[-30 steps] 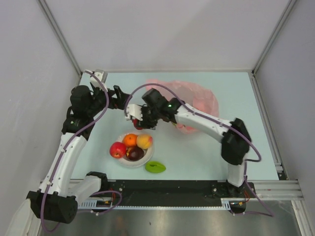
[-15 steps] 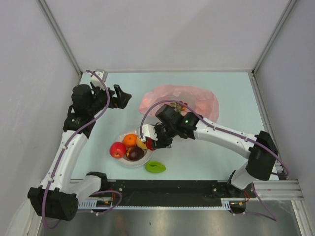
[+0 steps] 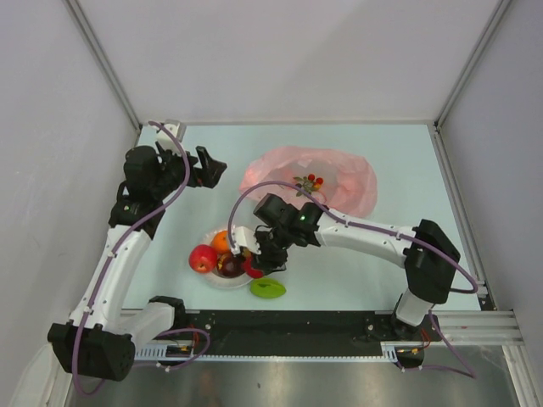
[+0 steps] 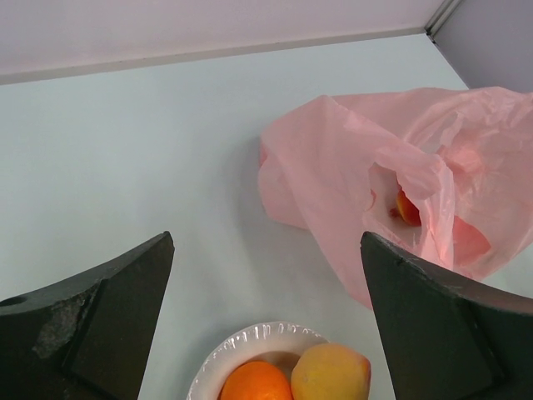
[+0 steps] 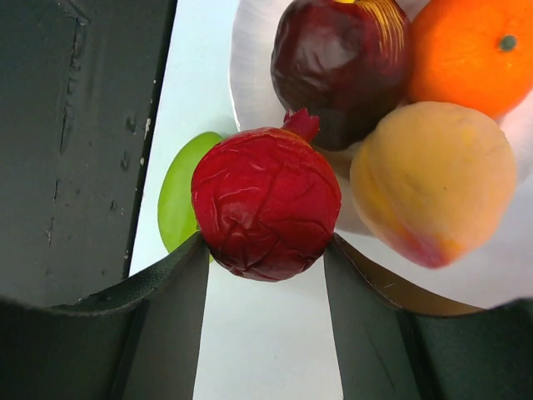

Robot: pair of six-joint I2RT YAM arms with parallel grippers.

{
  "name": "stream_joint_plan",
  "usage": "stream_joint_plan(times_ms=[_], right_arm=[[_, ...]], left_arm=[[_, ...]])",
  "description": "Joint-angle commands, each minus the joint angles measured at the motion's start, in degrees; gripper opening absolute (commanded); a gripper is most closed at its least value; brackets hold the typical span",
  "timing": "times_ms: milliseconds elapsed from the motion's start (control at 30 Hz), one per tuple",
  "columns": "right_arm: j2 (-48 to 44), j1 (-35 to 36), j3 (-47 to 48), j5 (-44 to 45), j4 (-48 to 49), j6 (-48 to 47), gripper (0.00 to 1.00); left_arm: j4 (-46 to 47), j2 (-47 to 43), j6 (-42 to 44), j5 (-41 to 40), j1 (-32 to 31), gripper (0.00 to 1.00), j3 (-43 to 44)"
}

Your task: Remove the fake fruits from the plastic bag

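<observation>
My right gripper [image 3: 254, 264] is shut on a wrinkled red fruit [image 5: 266, 204] and holds it over the near right rim of the white plate [image 3: 210, 276]. On the plate lie a red apple [image 3: 202, 259], an orange [image 3: 223, 242], a dark purple fruit [image 5: 341, 67] and a yellow-orange fruit [image 5: 433, 179]. The pink plastic bag [image 3: 339, 174] lies at the back, right of centre, with red berries [image 3: 310, 181] showing at its mouth. The left wrist view shows one more fruit [image 4: 406, 208] through the bag's film. My left gripper [image 3: 212, 170] hangs open and empty left of the bag.
A green fruit [image 3: 268, 288] lies on the table just right of the plate, close to the front edge. A black rail [image 3: 297, 322] runs along the near edge. Grey walls enclose the table on three sides.
My right gripper has carried the red fruit from beside the bag toward me, to the plate's near right rim. The left arm has hardly moved.
</observation>
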Motion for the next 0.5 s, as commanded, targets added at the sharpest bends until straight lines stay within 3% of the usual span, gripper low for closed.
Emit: stream_joint_plan(times_ms=[0,467], right_arm=[[1.48,0.59,0.35,-1.1,4.68,4.72,0.47],[5.0,1.65,0.26,4.17,7.41,7.97,0.53]], left_arm=[[1.72,-1.52,1.28,-0.41,0.19,1.0,-0.77],[0.57,-3.9,1.1,0.56,0.28,1.0,-3.85]])
